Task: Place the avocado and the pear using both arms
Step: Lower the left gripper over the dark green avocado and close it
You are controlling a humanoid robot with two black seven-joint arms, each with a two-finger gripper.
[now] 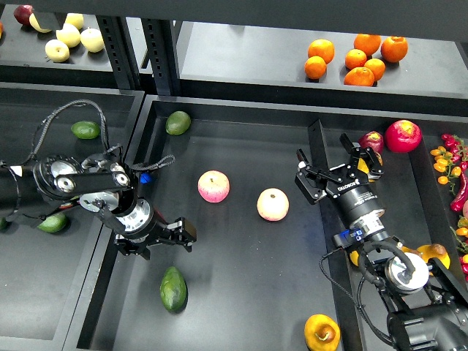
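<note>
The dark green elongated avocado lies near the front left of the middle tray. The golden yellow-orange pear, brown dimple showing, lies at the tray's front right. My left gripper is open and empty. It hovers just above and behind the avocado, not touching it. My right gripper is open and empty over the divider on the tray's right side, far behind the pear.
Two pink-yellow apples lie mid-tray, and a rounder olive avocado at the back left. Green avocados lie in the left bin. Red fruits and a yellow fruit are in the right bin. Oranges sit on the shelf.
</note>
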